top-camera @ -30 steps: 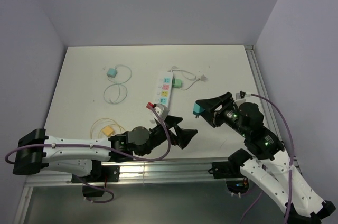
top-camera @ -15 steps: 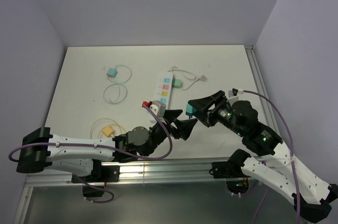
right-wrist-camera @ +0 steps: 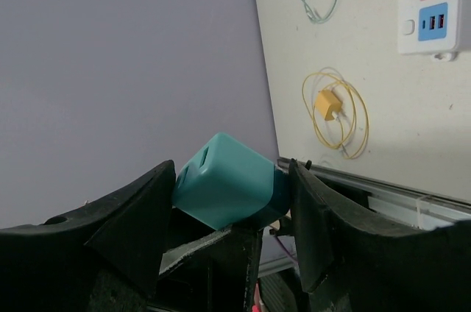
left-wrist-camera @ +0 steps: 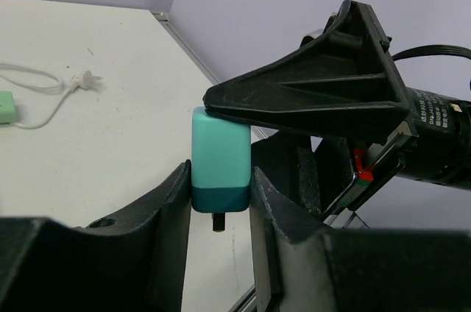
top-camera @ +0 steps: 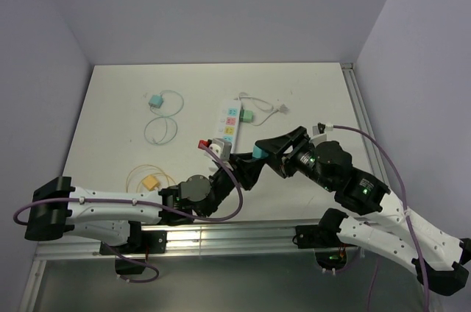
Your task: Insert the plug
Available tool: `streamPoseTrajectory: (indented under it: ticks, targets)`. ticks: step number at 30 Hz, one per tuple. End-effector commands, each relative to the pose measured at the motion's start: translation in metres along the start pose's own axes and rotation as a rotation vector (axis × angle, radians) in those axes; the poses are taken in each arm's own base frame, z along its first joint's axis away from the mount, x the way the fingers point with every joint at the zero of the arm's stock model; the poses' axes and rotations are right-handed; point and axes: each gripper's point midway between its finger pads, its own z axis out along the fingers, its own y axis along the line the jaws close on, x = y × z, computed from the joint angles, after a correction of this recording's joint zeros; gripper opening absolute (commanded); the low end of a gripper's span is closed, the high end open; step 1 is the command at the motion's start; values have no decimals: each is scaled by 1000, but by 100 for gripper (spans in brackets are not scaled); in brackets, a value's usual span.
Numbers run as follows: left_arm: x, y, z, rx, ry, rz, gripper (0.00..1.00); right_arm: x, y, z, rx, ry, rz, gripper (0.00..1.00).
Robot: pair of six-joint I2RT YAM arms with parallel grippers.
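Pinching the teal plug (left-wrist-camera: 221, 172) from both sides, the left fingers (left-wrist-camera: 165, 224) stand close together with their inner faces touching the plug's flanks. In the left wrist view the plug sits upright between them. It has a lighter teal body above a darker band, and a short dark prong points down from its underside. One of the right fingers (right-wrist-camera: 136, 213) lies across the plug's top edge in that view. The right wrist view shows the same plug squeezed between both right fingers and tilted, with two small slots on its upper face. Both pairs of fingers therefore grip the plug at once.

From the top view, the two black arms meet nose to nose above the near middle of the white surface (top-camera: 309, 91), with the plug held in the air between them. Beyond them, a white power strip (top-camera: 227, 122) with coloured sockets lies flat on the surface. A green plug (top-camera: 246, 116) with a thin white cable is set against the strip's right side. Well apart to the left lie a small teal adapter (top-camera: 156, 101) with a looped white cable and, nearer the arms, a yellow adapter (top-camera: 150, 181) inside a coil of yellow cable.
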Motion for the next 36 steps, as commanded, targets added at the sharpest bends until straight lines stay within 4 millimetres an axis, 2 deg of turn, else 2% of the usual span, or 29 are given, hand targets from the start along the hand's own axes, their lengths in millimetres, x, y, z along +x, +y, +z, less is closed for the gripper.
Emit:
streamPoseTrajectory:
  ticks: [1, 3, 4, 5, 6, 7, 9, 10, 11, 12, 14, 15, 17, 20, 24, 27, 30, 36]
  targets:
    - [-14, -11, -2, 27, -21, -58, 3, 7, 46, -12, -142, 30, 16, 19]
    - [-12, -6, -6, 22, -10, -59, 0, 15, 48, -13, -150, 66, -6, 29]
    - [-17, -7, -8, 42, -10, -69, 0, 17, 50, -13, -158, 75, -44, 48]
    - [-17, -4, -11, 44, -2, -76, 0, 19, 51, -14, -164, 89, -74, 59]
    - [-9, 3, -14, 36, 34, -62, 0, 23, 47, -16, -148, 113, -109, 67]
    - [-18, -1, -19, 86, 43, -87, 0, 23, 49, -19, -151, 115, -174, 79]
    - [-16, 9, -26, 97, 71, -61, 0, 24, 38, -22, -115, 123, -252, 89]
    - [-21, 5, -36, 150, 88, -49, 0, 21, 40, -27, -122, 118, -323, 90]
    - [-17, 9, -43, 166, 108, -22, 0, 21, 38, -30, -115, 119, -362, 92]
    - [-18, 9, -47, 180, 119, -5, 0, 20, 31, -32, -87, 125, -408, 92]
    - [-19, 8, -63, 228, 167, 28, 0, 21, 34, -37, -79, 148, -528, 92]
    - [-18, 7, -68, 247, 185, 38, 0, 26, 28, -40, -54, 195, -575, 90]
    - [-14, 0, -83, 311, 251, 44, 0, 37, 29, -41, -64, 287, -694, 86]
    - [-18, -11, -99, 366, 327, 7, 0, 41, 18, -42, -63, 335, -806, 79]
    - [-18, -24, -121, 430, 422, -96, 0, 48, 16, -50, -175, 375, -920, 72]
    - [-29, -33, -137, 503, 424, -165, 0, 64, 26, -66, -336, 436, -958, 68]
    - [-30, -39, -147, 552, 466, -186, 0, 83, 31, -74, -443, 533, -967, 63]
    - [-28, -47, -149, 598, 524, -202, 0, 95, 35, -71, -487, 606, -969, 55]
